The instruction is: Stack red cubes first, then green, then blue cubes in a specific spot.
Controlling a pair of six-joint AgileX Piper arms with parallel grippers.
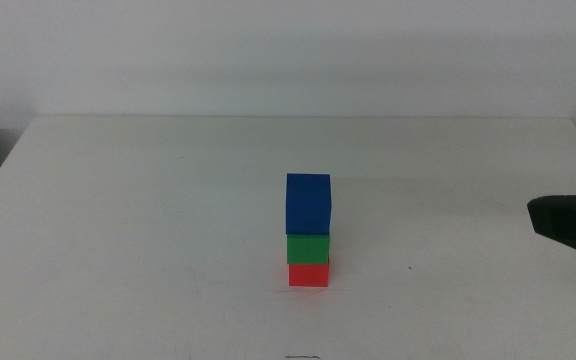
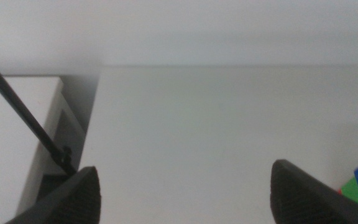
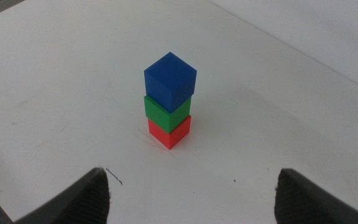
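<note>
- Left gripper: absent from the middle view; only its two dark jaw tips seen in the left wrist view, spread wide with bare table between them, nothing held.
- Right gripper: jaw tips only in the right wrist view, set wide apart and empty; in the middle view, a dark part of that arm cut off at the picture's right edge, well apart from the stack.
- Blue cube: top of the stack, resting on the green cube, roughly in line with the two below. In the left wrist view, cropped at the picture's edge beside one jaw, only a corner visible.
- Green cube: middle of the stack, between blue and red, touching both; top face hidden by the blue cube.
- Red cube: bottom of the stack, on the white table; top face covered. Barely a sliver discernible in the left wrist view.
- Stack upright, near the middle of the table, no gripper touching it.
- No containers visible.
- Thin dark rod crossing the left wrist view beside the table edge; nature unclear.
</note>
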